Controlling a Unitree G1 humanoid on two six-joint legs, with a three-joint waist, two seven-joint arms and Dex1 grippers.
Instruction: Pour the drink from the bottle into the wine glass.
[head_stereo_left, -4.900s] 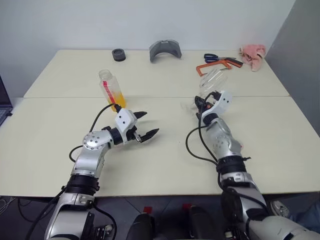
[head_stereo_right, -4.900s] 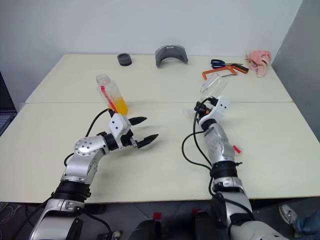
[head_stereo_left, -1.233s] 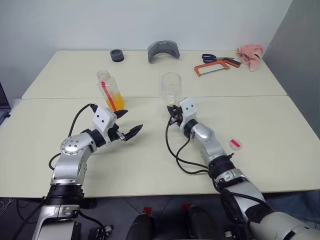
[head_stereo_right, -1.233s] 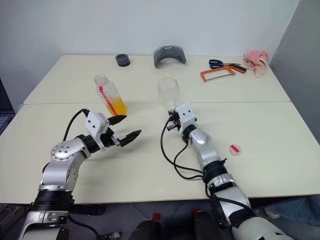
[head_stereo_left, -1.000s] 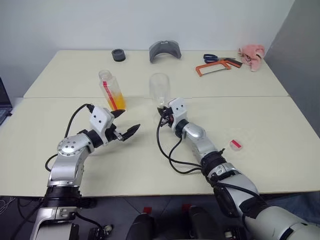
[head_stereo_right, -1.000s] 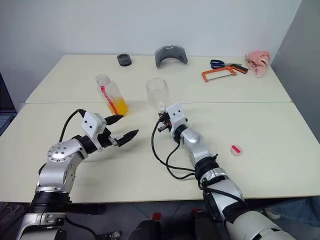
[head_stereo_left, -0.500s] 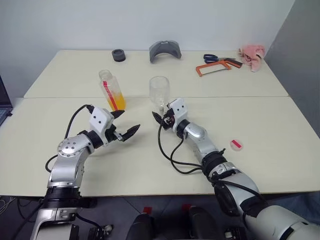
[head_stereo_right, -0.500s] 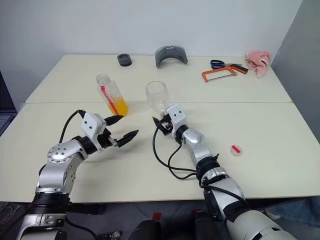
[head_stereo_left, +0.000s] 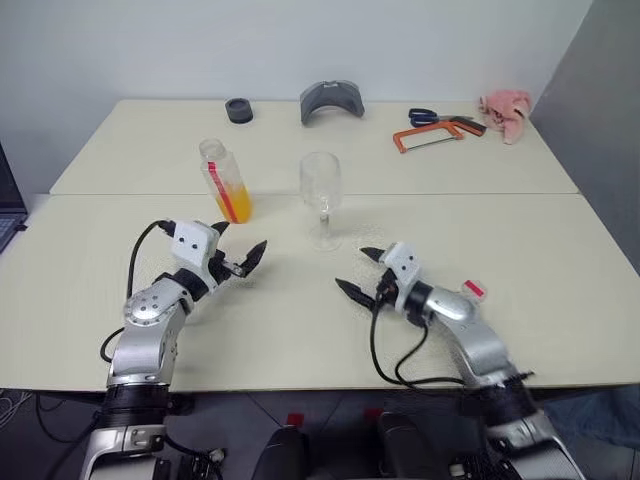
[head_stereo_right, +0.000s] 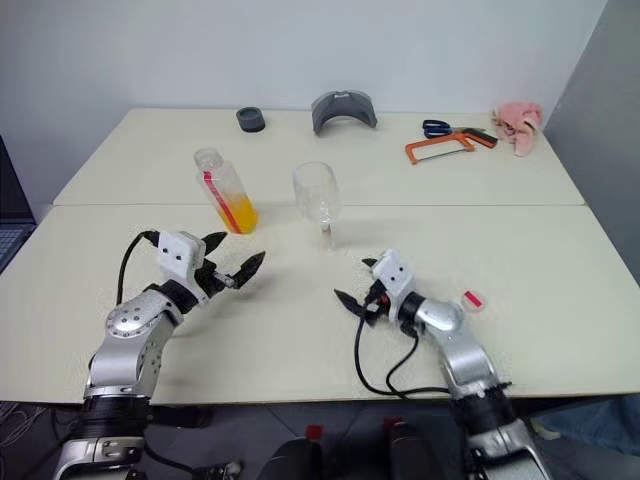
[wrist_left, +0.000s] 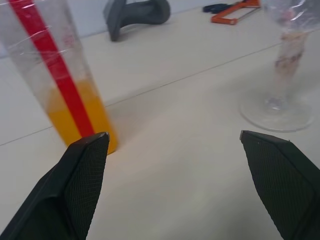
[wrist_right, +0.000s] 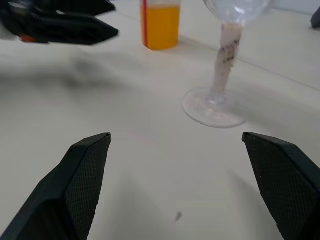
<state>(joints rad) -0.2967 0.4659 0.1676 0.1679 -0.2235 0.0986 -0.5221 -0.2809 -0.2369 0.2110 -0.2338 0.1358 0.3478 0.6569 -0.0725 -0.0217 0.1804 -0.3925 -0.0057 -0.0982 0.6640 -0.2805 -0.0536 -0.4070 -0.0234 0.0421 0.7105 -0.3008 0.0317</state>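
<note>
The bottle (head_stereo_left: 224, 182) stands on the table without a cap, its lower part holding the orange drink (head_stereo_left: 235, 206); a red strip runs down its side. The empty wine glass (head_stereo_left: 322, 196) stands upright to its right, free of both grippers. My left gripper (head_stereo_left: 239, 245) is open, low over the table just in front of the bottle (wrist_left: 52, 75) and not touching it. My right gripper (head_stereo_left: 358, 272) is open and empty, nearer to me than the glass, pointing at its foot (wrist_right: 214, 107). A small red cap (head_stereo_left: 473, 289) lies by my right forearm.
Along the table's far edge lie a black ring (head_stereo_left: 238, 109), a grey curved piece (head_stereo_left: 333, 101), blue scissors (head_stereo_left: 424, 114), an orange hacksaw (head_stereo_left: 436, 133) and a pink cloth (head_stereo_left: 505, 106). A seam (head_stereo_left: 480, 194) between two tabletops runs across behind the glass.
My right gripper set the wine glass upright beside the bottle, opened, and drew back toward me and to the right. The left gripper shifted slightly and stayed open.
</note>
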